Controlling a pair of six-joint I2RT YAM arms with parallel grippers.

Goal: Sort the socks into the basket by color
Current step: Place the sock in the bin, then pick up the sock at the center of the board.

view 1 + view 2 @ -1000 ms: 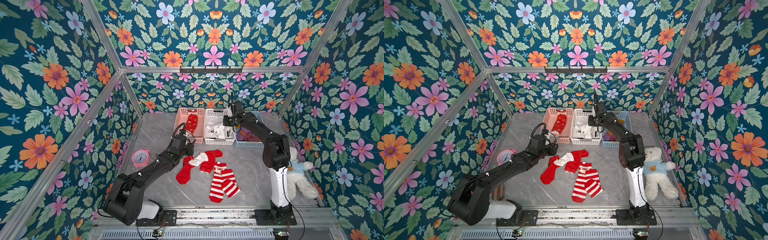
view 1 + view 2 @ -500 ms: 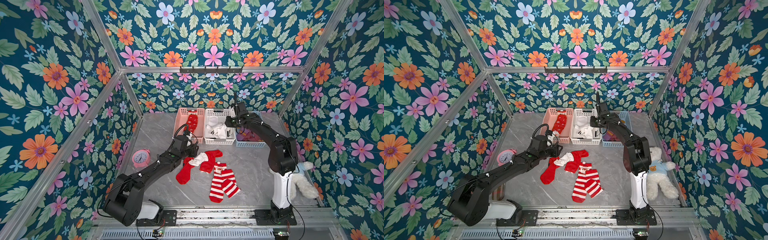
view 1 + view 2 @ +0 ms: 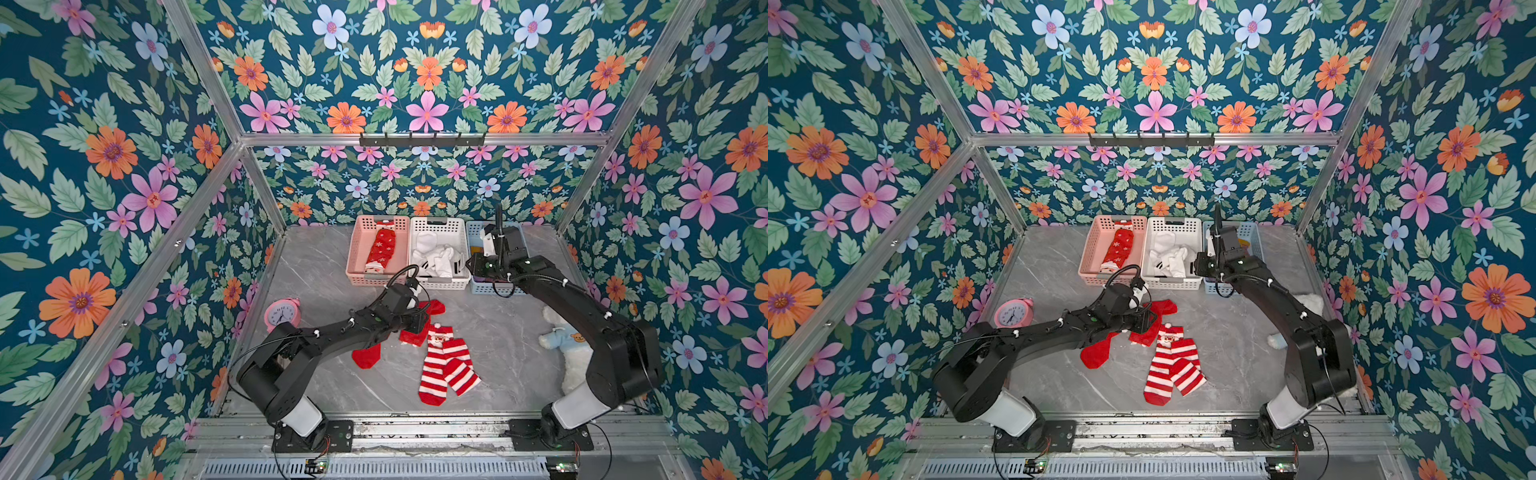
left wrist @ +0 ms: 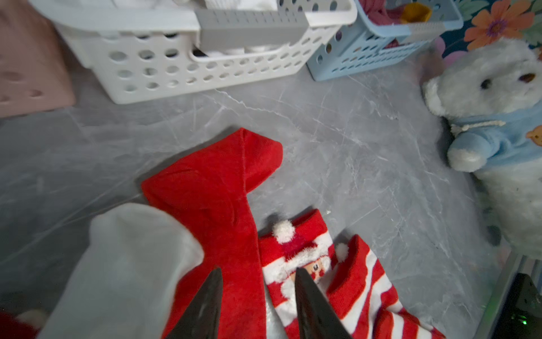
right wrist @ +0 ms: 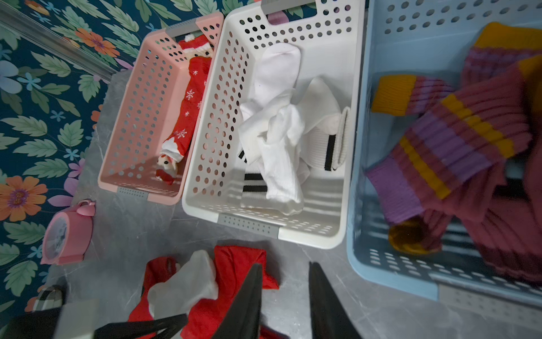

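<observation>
right arm has dropped lower since a second ago; right gripper [image 5: 285,264] parted, empty, by the blue basket [image 5: 381,264]. left gripper [image 4: 257,271] parted, empty, over red sock [image 4: 211,187] on table [image 4: 352,132]; white sock [image 4: 126,264] lies on it, striped socks [image 4: 360,281] just beside.

Top views: bright, even light from overhead; focus sharp throughout. Soft, faint shadows lie under both arms on the counter [image 3: 498,332]. Frame rails [image 3: 203,70] splay outward toward the picture edges, a wide-angle effect.

Left wrist view: well lit. The left fingers [image 4: 205,308] and the white sock [image 4: 123,264] sit close to the lens and out of focus; the pink basket [image 4: 29,73] is soft at the edge.

Right wrist view: dimmer. The right fingers [image 5: 243,302] read as dark, soft-edged silhouettes. Maroon socks [image 5: 457,141] are blurred, and the blue basket [image 5: 381,264] interior is shaded. Straight lines bow near the corners.
</observation>
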